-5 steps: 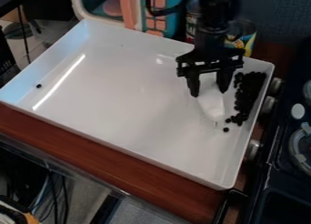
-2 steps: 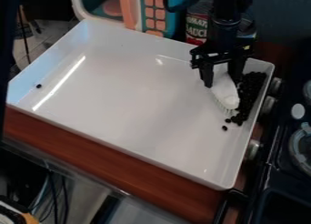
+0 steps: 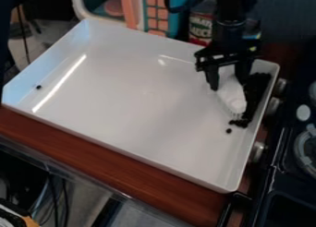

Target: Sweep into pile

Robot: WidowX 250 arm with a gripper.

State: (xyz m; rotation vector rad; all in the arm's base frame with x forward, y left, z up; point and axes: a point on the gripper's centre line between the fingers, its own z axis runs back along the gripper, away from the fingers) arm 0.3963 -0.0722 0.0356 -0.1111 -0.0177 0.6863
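Two fingers of the claw [image 3: 227, 86] stand on either side of a white brush [image 3: 231, 93], and the claw is gripping it between them. The claw hangs over the right part of a white tray [image 3: 139, 97], near its right wall as the view shows it. The brush slants downward, and its pale bristles point toward the tray's floor.

Many small black beans [image 3: 258, 87] lie crowded in a dark band along the tray's right wall, from near the far right corner down to just beside the bristles. The brush is on the inner side of this band; whether the bristles touch the beans, I cannot tell. One loose bean [image 3: 229, 131] sits just below the band's lower end. Another lone bean [image 3: 38, 87] lies well apart from the rest, near the tray's left wall.

The tray rests on a reddish-brown wooden surface [image 3: 117, 152]. Behind the tray stand a can [image 3: 200, 27], partly hidden by the arm, and a teal panel [image 3: 150, 11] with rows of orange squares. To the right is a black stove [image 3: 284, 168], with round knobs [image 3: 272, 106] between it and the tray. At the lower left, dark cables [image 3: 64, 191] hang below the surface.
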